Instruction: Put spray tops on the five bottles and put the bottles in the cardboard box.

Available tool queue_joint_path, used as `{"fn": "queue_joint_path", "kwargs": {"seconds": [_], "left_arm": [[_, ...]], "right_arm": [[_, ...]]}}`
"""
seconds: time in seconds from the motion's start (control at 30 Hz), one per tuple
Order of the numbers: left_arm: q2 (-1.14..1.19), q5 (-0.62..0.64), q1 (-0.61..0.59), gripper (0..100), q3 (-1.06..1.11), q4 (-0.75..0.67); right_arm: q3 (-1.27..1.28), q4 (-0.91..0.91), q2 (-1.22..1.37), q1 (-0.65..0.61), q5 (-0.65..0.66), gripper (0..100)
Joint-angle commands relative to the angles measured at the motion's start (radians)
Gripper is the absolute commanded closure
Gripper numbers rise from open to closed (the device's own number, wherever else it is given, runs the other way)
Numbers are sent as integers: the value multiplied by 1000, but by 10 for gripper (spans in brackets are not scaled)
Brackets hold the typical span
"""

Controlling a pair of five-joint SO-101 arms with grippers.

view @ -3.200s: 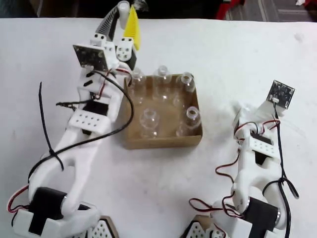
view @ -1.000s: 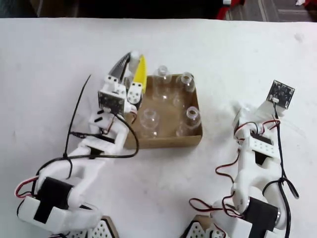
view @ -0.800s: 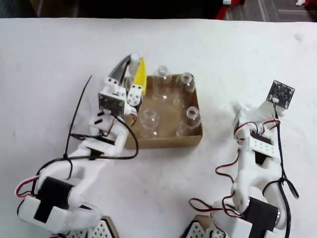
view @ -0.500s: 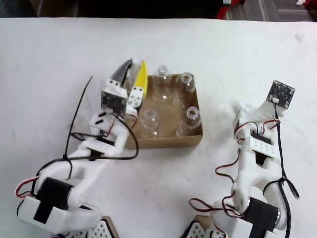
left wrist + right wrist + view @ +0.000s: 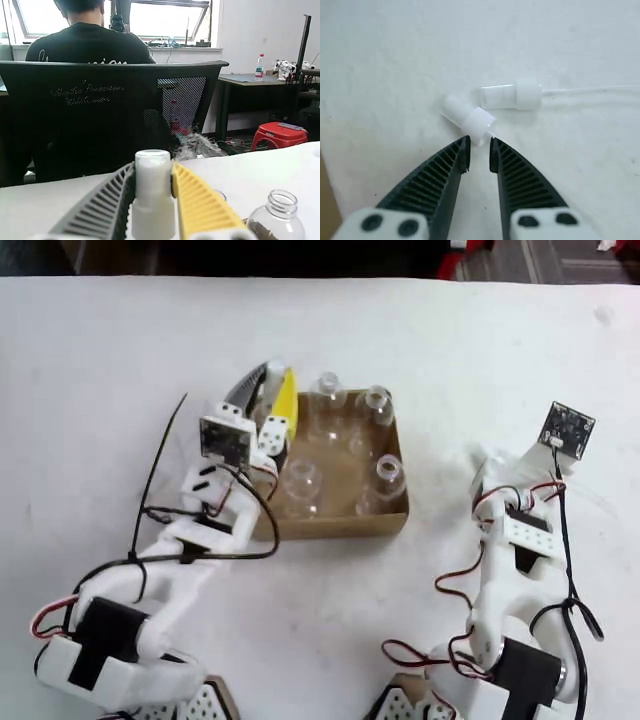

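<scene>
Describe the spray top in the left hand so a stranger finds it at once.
Find the cardboard box; at its far left corner is the left hand, one finger yellow, one grey. The spray top is the upright white piece clamped between them, unlike the two tops lying flat by the right hand.

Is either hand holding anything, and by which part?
The left hand pinches a spray top by its sides. The right hand is open and holds nothing.
</scene>
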Motion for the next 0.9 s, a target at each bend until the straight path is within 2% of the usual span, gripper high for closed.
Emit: {"fn": "queue_joint_path", "kwargs": {"seconds": [0.0, 0.13, 0.57, 0.73, 0.8, 0.87], "left_arm": [[-15, 95, -31, 854, -8, 6], [-15, 132, -31, 768, -6, 9], [-21, 152, -42, 766, -5, 5], [-157, 164, -71, 766, 29, 14], [-259, 175, -71, 766, 41, 86], [-383, 170, -71, 766, 32, 265]], "right_arm": [[-34, -24, -4, -13, 8, 950], [-34, -24, -4, -13, 8, 950], [-34, -24, -4, -13, 8, 950], [-34, -24, -4, -13, 8, 950], [-34, -24, -4, -13, 8, 950], [-34, -24, -4, -13, 8, 950]]}}
